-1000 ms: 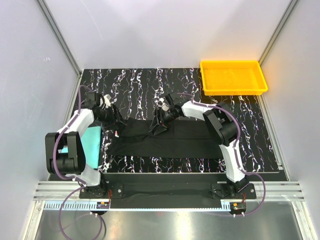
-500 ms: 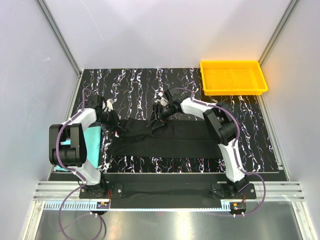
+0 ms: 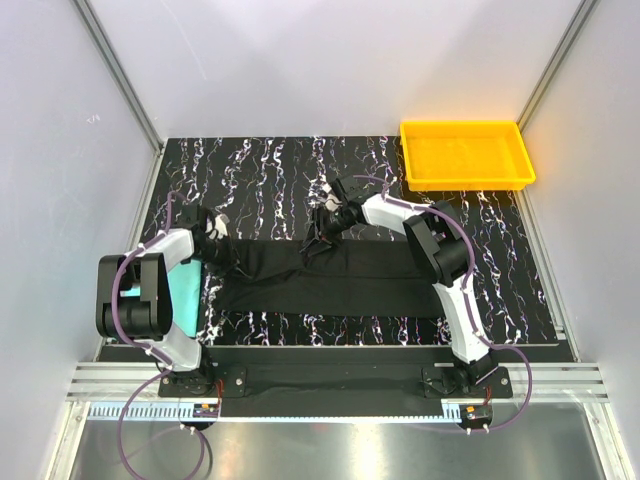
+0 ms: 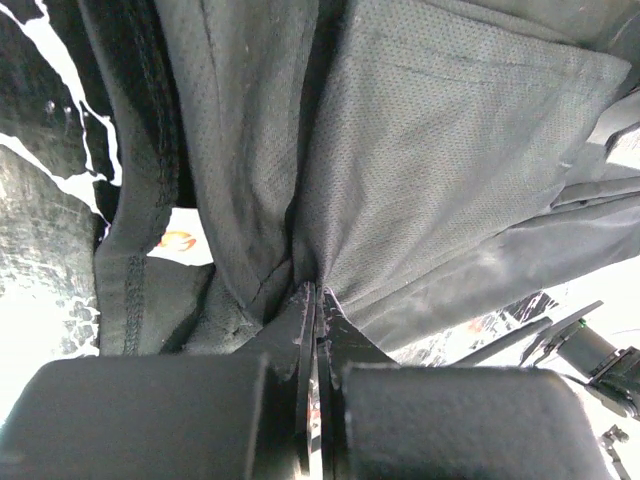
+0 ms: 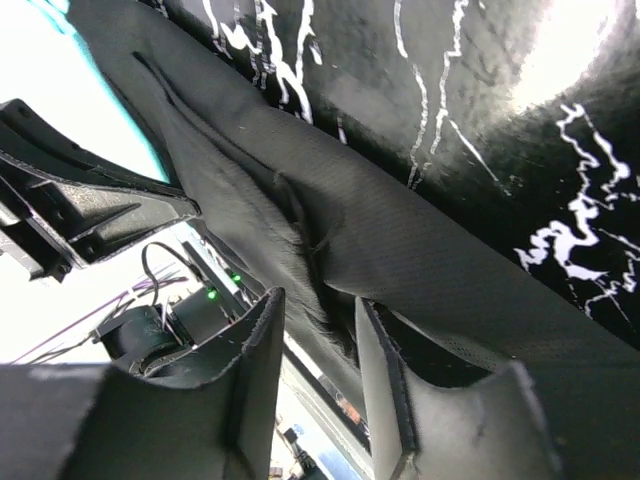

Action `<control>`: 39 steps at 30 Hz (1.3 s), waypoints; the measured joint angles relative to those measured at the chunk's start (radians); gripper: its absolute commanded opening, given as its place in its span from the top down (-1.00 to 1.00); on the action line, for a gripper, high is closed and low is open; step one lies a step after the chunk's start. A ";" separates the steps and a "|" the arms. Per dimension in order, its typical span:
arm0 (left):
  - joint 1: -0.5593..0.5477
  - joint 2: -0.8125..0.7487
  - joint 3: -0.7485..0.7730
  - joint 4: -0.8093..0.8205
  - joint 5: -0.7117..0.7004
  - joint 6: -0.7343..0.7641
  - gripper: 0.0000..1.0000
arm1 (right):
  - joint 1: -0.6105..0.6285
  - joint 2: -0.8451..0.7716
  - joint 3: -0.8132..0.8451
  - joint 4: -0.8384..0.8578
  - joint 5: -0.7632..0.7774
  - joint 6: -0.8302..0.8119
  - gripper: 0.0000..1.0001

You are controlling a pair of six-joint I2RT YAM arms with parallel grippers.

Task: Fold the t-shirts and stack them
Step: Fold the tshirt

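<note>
Table (image 3: 270,170) was the biggest thing, black with white streaks. Across its near half lay the black t-shirt (image 3: 340,285), a long flat band (it looked partly folded to me). The teal t-shirt (image 3: 186,290) lay at the left edge, partly under the left arm and just beside the black one. A yellow tray (image 3: 465,125) sat in the far right corner, well apart from both shirts.

The left gripper (image 4: 316,300) was squeezed tight on black cloth at the shirt's left end. The right gripper (image 5: 320,315) was at the far edge near the middle, its jaws partway apart with a ridge of cloth between them.

I judged this to be the grab before a fold of the black shirt. Next, the right jaws would need to close on that ridge. Then both arms should lift together so the cloth does not bunch.

The top view showed where both shirts lay, but not the jaws. Only the left wrist view showed the pinch and the small white label (image 4: 185,237) beside it. Only the right wrist view showed the gap.
</note>
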 measured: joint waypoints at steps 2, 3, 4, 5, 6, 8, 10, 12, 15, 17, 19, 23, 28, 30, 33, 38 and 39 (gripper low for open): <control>0.000 -0.002 0.000 0.002 -0.001 0.005 0.51 | -0.001 0.002 0.013 -0.007 -0.001 -0.003 0.21; 0.000 -0.002 0.000 0.002 -0.002 0.002 0.42 | -0.001 0.003 0.020 -0.007 -0.002 -0.005 0.22; 0.000 -0.003 0.001 0.002 -0.002 0.001 0.24 | -0.001 0.005 0.028 -0.007 -0.005 -0.006 0.22; 0.000 -0.003 0.004 0.000 -0.003 0.001 0.18 | -0.001 0.008 0.037 -0.007 -0.010 -0.007 0.22; 0.000 -0.003 0.009 -0.001 -0.003 -0.002 0.13 | -0.001 0.011 0.045 -0.006 -0.014 -0.009 0.21; 0.000 -0.003 0.031 -0.007 -0.005 -0.004 0.05 | -0.001 0.013 0.051 -0.007 -0.019 -0.013 0.21; 0.000 -0.003 0.060 -0.008 -0.008 -0.005 0.04 | -0.001 0.015 0.059 -0.009 -0.021 -0.016 0.20; 0.001 -0.002 0.097 -0.012 -0.010 -0.005 0.04 | -0.001 0.019 0.065 -0.011 -0.024 -0.018 0.21; 0.002 0.014 0.150 -0.010 -0.010 -0.005 0.06 | -0.001 0.026 0.072 -0.015 -0.024 -0.023 0.20; 0.002 0.040 0.179 -0.005 -0.012 -0.005 0.07 | -0.001 0.028 0.072 -0.023 -0.023 -0.024 0.20; 0.002 0.071 0.194 -0.004 -0.015 -0.005 0.07 | -0.001 0.028 0.072 -0.033 -0.021 -0.024 0.19; 0.006 0.112 0.199 -0.010 -0.018 -0.005 0.07 | -0.001 0.028 0.072 -0.045 -0.023 -0.024 0.14; 0.009 0.132 0.205 -0.016 -0.018 -0.005 0.07 | -0.001 0.028 0.075 -0.062 -0.023 -0.028 0.11; 0.009 0.145 0.212 -0.014 -0.017 -0.005 0.08 | -0.001 0.028 0.080 -0.074 -0.024 -0.028 0.10; 0.009 0.159 0.213 -0.015 -0.014 -0.006 0.11 | -0.001 0.027 0.095 -0.089 -0.024 -0.029 0.10; 0.009 0.161 0.212 -0.014 -0.013 -0.007 0.15 | -0.001 0.026 0.111 -0.104 -0.024 -0.041 0.09; 0.009 0.159 0.211 -0.014 -0.013 -0.007 0.15 | -0.001 0.026 0.117 -0.109 -0.024 -0.043 0.09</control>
